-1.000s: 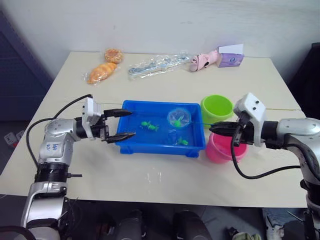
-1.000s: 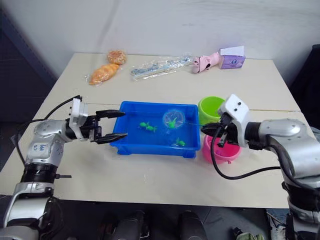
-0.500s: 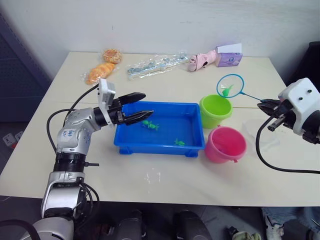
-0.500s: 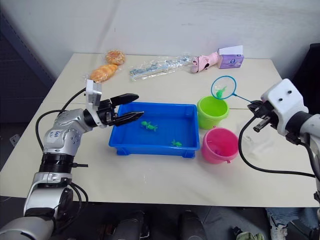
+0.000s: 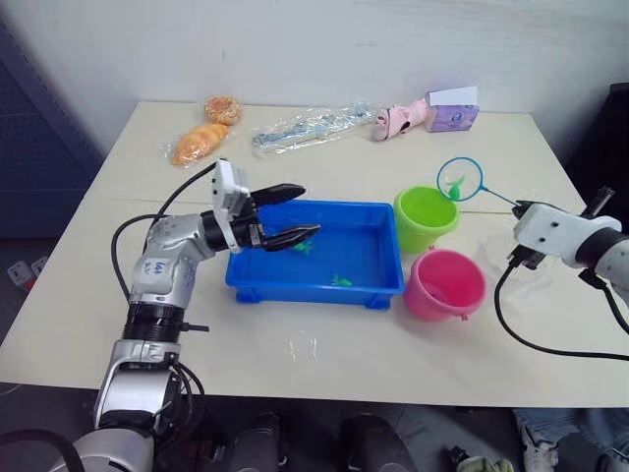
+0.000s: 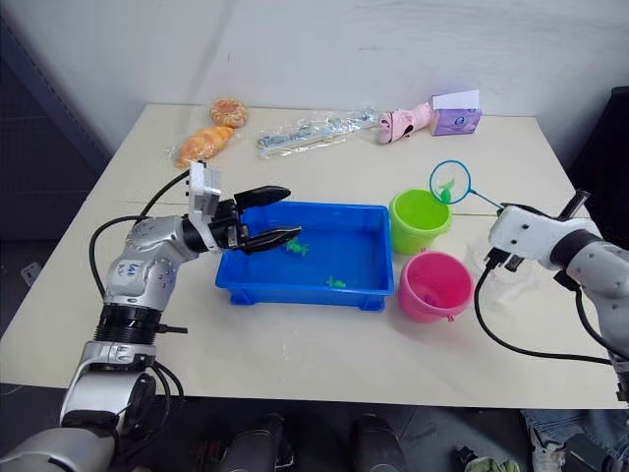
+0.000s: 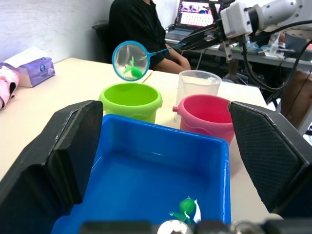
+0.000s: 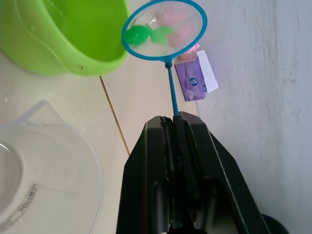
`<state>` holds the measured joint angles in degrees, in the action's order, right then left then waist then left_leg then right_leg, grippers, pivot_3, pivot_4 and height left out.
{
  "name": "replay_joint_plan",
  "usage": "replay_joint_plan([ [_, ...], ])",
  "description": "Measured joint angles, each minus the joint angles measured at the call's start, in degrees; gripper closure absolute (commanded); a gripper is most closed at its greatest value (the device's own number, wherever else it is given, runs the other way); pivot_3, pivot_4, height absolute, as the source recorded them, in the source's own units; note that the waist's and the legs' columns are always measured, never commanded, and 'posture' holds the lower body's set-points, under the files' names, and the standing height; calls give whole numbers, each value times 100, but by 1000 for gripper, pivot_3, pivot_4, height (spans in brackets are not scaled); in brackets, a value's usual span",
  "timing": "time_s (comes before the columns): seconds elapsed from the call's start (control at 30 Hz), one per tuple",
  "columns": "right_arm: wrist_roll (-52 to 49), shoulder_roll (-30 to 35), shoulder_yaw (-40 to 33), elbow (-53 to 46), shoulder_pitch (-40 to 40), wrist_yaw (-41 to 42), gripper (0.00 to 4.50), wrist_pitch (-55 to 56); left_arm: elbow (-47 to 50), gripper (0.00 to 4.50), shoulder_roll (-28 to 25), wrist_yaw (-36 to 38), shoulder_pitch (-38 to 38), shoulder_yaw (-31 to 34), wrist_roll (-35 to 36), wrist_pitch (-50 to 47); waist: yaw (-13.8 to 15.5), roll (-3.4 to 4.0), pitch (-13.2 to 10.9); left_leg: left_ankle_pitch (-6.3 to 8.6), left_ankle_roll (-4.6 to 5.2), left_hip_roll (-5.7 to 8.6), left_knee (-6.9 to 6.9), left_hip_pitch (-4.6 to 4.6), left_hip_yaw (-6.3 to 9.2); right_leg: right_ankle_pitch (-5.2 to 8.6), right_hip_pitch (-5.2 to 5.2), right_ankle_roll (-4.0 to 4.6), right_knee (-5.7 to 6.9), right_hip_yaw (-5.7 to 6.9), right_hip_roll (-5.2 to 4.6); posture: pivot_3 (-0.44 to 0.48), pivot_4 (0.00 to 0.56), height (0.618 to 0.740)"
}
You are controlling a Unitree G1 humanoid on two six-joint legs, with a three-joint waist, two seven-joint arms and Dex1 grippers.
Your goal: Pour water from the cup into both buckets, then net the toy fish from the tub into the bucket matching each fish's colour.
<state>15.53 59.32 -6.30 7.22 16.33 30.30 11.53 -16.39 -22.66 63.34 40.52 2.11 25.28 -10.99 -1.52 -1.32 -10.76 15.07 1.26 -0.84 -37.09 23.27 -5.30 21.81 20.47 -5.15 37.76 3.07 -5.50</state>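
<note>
The blue tub [image 5: 314, 258] sits mid-table with two green toy fish [image 5: 340, 281] in it. My left gripper [image 5: 309, 208] is open, hovering over the tub's left part. To the right stand the green bucket [image 5: 426, 216] and, nearer, the pink bucket [image 5: 445, 283]. My right gripper [image 8: 171, 119] is shut on the net's thin handle. The net [image 5: 460, 179] hangs just beyond the green bucket's far right rim, with one green fish [image 8: 141, 34] in its mesh. The clear cup [image 7: 196, 85] stands right of the pink bucket, under my right arm.
Along the table's back lie two bread pieces [image 5: 200, 143], a clear plastic bag [image 5: 310, 126], a pink toy [image 5: 398, 118] and a purple box [image 5: 452, 108]. A person in black [image 7: 141, 34] sits beyond the table's right side.
The net has risen out of the tub with a green fish and swung right to the green bucket's far rim. My left gripper has moved in over the tub's left part.
</note>
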Motion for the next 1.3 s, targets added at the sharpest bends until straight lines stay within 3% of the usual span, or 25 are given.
replay_joint_plan([
  [0.37,1640,286,671,847,465,-1419,4500,2070,-56,72,-25,226,-43,-129,-280,701,2,5,-3,-2,-3,-1,-3,-1,-1,0,0,0,2,-1,1,0,150,740],
  [0.5,2166,580,862,1199,582,-1844,4500,2544,-297,72,11,239,-42,-174,-527,1368,2,5,-3,-2,-3,-1,-3,-1,-1,0,-1,0,2,-1,1,0,150,740],
  [0.63,2141,699,822,1434,609,-2066,4500,2718,-637,72,9,249,-29,-161,-593,1681,-2,6,-3,-3,-3,-2,-3,-1,-1,0,-1,0,3,0,2,0,150,740],
  [0.7,1550,603,701,1395,612,-1831,4500,2680,-751,72,-32,288,-28,-160,-607,1737,-29,5,-3,-3,-3,-6,-3,-1,-4,0,0,0,3,-2,6,0,150,740],
  [0.8,-75,293,579,565,628,-790,4500,1938,-987,72,-277,435,-29,-83,-608,1858,-74,7,-4,-5,-7,-17,-2,-5,-3,0,0,0,7,-2,17,0,150,740],
  [0.97,-2148,-25,733,-1530,567,729,4500,-644,-1390,72,-832,873,-137,48,-599,1921,-8,8,-4,-3,-4,-20,-4,-5,7,0,-3,2,8,5,12,0,150,740],
  [1.13,-2600,-393,1500,-2568,673,1327,4500,-2897,-1417,72,-1137,1275,-335,141,-509,1682,59,7,-4,10,18,-1,-15,5,16,-1,-7,2,2,10,-15,0,150,740],
  [1.3,-2134,-510,2075,-2586,1104,1609,4500,-3517,-1303,72,-1236,1424,-509,150,-485,1488,52,7,-4,12,22,6,-8,5,13,-1,-3,2,1,12,-22,0,150,740],
])
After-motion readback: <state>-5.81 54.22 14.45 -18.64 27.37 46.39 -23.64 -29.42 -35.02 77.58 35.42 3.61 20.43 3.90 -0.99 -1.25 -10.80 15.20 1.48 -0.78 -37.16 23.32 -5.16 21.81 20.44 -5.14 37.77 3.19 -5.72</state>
